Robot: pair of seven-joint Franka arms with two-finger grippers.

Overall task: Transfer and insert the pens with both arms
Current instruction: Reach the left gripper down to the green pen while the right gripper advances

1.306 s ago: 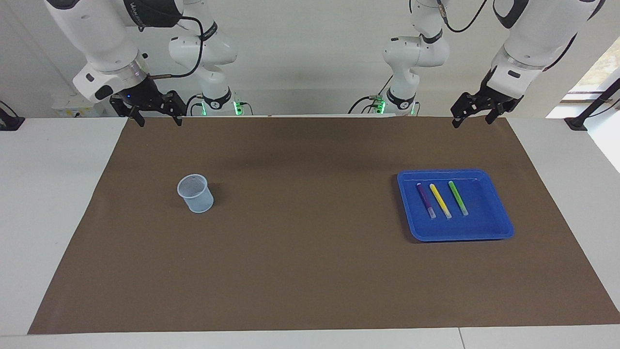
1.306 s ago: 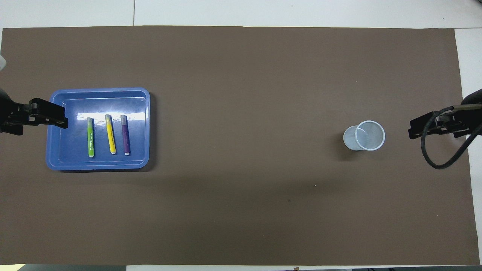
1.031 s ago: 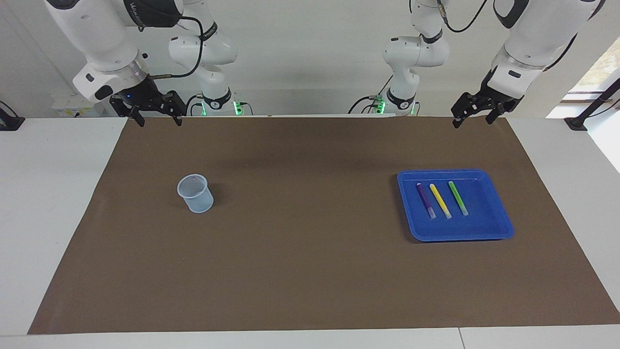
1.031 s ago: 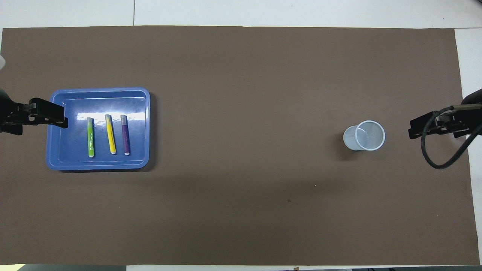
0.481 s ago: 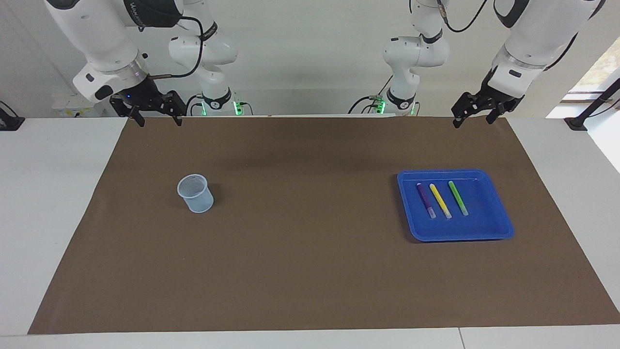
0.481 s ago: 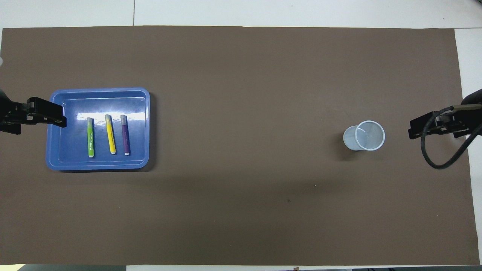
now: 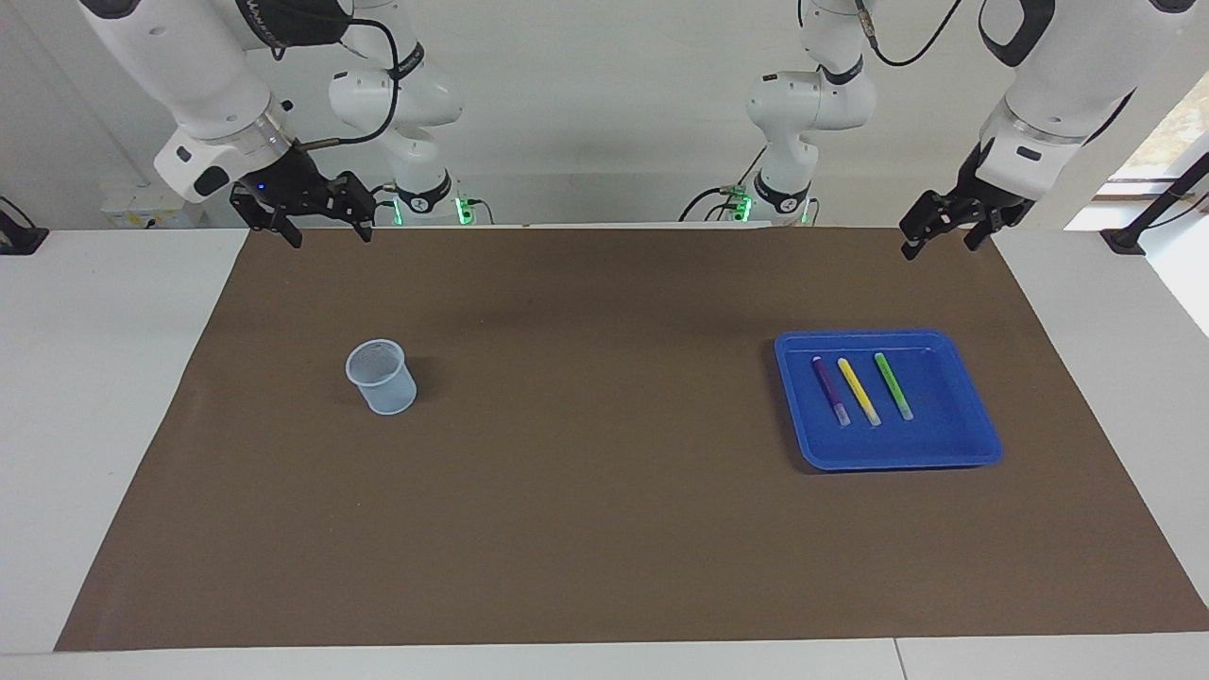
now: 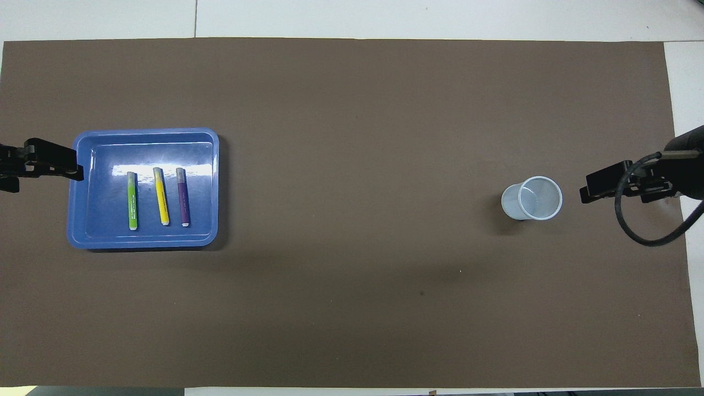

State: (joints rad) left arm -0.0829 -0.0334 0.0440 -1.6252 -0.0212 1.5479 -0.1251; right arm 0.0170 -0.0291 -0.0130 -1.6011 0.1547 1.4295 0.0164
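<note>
Three pens side by side in blue tray at left arm's end, long axes running toward the robots; left gripper raised over mat edge, closest, jaws wide, empty; right gripper likewise wide, near mesh cup.

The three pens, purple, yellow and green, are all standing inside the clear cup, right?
Not quite. The purple pen, yellow pen and green pen lie flat in the blue tray, as the facing view shows. The clear cup holds none.
</note>
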